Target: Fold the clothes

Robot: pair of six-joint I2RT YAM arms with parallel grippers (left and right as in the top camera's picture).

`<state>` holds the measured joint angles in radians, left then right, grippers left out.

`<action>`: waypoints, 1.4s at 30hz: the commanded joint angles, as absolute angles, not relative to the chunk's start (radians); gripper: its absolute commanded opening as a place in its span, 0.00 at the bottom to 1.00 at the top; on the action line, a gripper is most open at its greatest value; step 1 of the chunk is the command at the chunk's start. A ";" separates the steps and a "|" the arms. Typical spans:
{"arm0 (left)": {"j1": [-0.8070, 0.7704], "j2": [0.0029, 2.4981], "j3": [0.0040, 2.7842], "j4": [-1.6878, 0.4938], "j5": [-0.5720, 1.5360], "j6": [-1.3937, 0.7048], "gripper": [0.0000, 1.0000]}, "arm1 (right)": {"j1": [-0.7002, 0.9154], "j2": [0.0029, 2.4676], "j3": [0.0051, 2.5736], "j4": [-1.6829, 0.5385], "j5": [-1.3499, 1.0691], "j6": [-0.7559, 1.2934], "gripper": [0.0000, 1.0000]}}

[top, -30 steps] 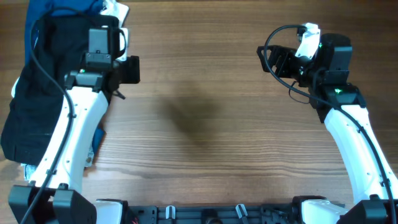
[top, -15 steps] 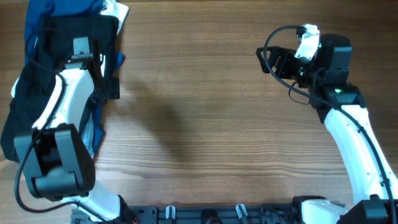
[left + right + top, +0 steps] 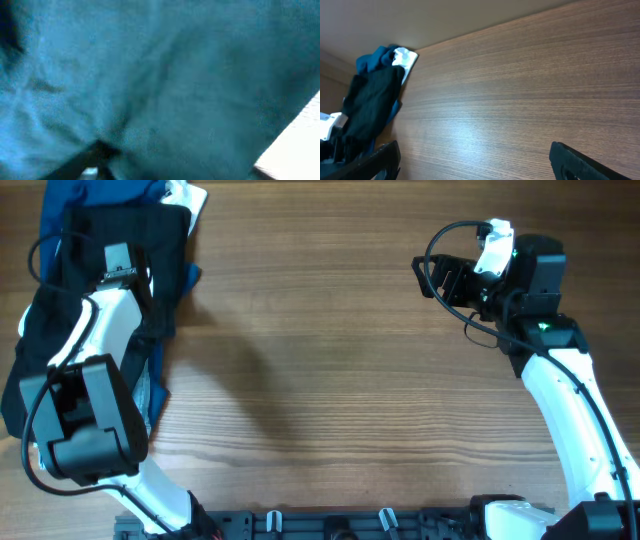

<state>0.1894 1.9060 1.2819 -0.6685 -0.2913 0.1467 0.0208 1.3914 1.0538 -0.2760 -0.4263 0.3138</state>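
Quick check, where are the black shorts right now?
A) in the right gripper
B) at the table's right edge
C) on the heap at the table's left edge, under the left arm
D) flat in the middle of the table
C: the black shorts lie on the heap at the left edge of the table with the left arm over them, while the right gripper is far off at the right, open and holding nothing.

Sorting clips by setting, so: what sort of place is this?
Probably a robotics lab bench, not a home: a left arm and right arm mounted at a wooden table, with black shorts heaped at one edge.
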 commanded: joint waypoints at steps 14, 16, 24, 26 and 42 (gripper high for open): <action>0.186 1.849 1.344 -0.699 -0.114 0.092 0.04 | 0.019 1.401 1.073 -0.274 -0.443 0.319 0.96; 0.163 1.794 1.375 -0.724 -0.011 0.088 0.04 | 0.018 1.401 1.073 -0.273 -0.442 0.318 0.96; -0.096 1.714 1.387 -0.713 0.179 -0.030 0.04 | 0.012 1.399 1.074 -0.201 -0.443 0.318 0.95; -0.165 1.722 1.387 -0.707 0.123 -0.033 0.04 | 0.005 1.398 1.074 -0.208 -0.449 0.318 0.95; -0.178 1.699 1.387 -1.061 -0.273 -0.066 1.00 | 0.005 1.398 1.074 -0.273 -0.454 0.314 0.97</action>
<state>-0.1818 1.7176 1.3811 -1.0073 -0.1822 -0.0326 0.0101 1.3914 1.0546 -0.2718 -0.4309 0.3138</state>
